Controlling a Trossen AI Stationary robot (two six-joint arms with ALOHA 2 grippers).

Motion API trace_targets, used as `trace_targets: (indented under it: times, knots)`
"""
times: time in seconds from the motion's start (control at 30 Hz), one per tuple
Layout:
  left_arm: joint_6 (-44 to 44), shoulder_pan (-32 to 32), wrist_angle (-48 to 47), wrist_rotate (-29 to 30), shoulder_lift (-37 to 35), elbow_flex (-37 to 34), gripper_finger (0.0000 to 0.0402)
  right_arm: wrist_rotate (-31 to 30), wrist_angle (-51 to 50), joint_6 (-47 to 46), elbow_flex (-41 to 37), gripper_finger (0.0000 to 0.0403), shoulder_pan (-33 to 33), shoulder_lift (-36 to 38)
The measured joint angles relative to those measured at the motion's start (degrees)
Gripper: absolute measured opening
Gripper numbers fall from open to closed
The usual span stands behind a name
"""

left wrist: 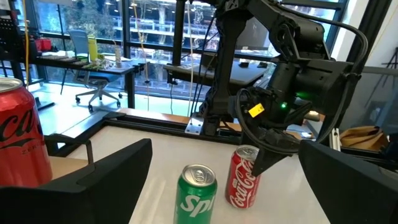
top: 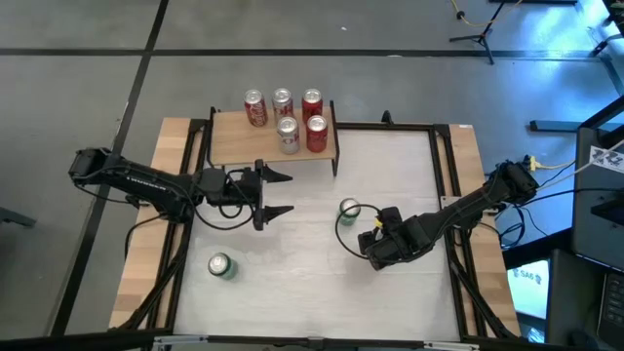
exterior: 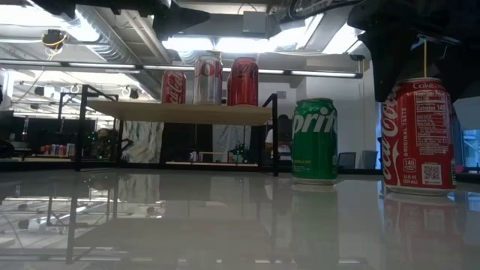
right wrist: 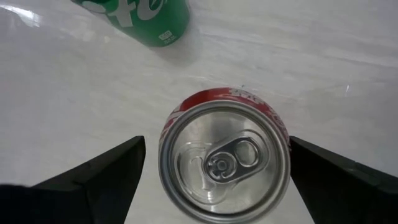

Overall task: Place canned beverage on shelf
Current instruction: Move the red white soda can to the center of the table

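Note:
A red cola can (right wrist: 225,158) stands upright on the white table (top: 292,283), right of middle. My right gripper (top: 375,244) hangs over it, pointing steeply down and open, one finger (right wrist: 106,180) on each side of the can's top without touching. This can (exterior: 418,135) shows at the right in the low view. Beside it stands a green Sprite can (top: 349,208). The shelf (top: 229,141), a light wood board on black legs, sits at the table's far edge and carries several cans (top: 283,102). My left gripper (top: 290,194) is held level and open just in front of the shelf, with nothing between its fingers.
A second green can (top: 220,265) stands near the table's front left. Black frame rails and wooden strips (top: 161,195) run along both sides of the table. The shelf's near left part is bare. Bare tabletop lies between the grippers and along the front.

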State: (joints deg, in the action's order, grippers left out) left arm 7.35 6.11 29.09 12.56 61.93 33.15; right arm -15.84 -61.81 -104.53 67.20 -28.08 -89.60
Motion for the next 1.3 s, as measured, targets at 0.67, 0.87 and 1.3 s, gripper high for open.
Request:
trace_targets:
  times: [0.67, 0.87, 1.3]
  knots:
    - [-0.5, 0.0, 0.0, 0.0, 0.0, 0.0, 0.0396, -0.3, 2.7, 9.8, 0.0, 0.0293, 0.0, 0.1]
    - [-0.5, 0.0, 0.1, 0.0, 0.0, 0.0, 0.0396, 2.1, 9.9, 27.5, -0.1, 0.0291, 2.7, 0.0]
    - [-0.5, 0.0, 0.1, 0.0, 0.0, 0.0, 0.0396, 16.0, 31.1, 72.9, -0.1, 0.0292, 13.6, 0.0]
